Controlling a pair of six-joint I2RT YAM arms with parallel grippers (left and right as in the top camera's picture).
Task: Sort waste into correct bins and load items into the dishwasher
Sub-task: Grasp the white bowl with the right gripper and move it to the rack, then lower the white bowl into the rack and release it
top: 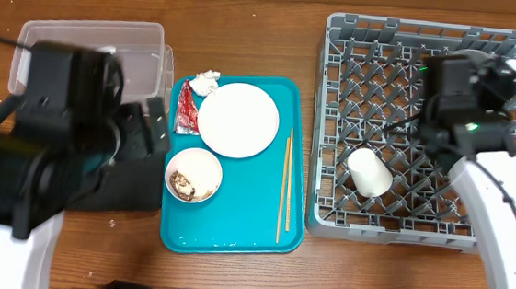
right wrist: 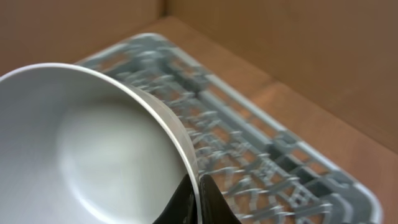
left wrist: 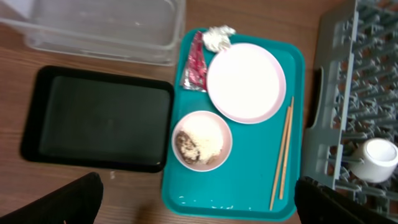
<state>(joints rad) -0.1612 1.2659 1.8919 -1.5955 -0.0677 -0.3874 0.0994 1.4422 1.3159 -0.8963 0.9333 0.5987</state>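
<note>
Above the dish rack (right wrist: 267, 155), seemingly its far side, the right gripper (right wrist: 198, 196) is clamped on the white bowl (right wrist: 93, 143) by its rim; lower it on edge between pegs, clear of the white cup (top: 368, 172); release once seated.

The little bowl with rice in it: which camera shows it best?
The left wrist view: the small pinkish bowl sits large and unobstructed, rice and brown scraps distinct. Overhead shows it smaller. The right wrist view misses it.
</note>
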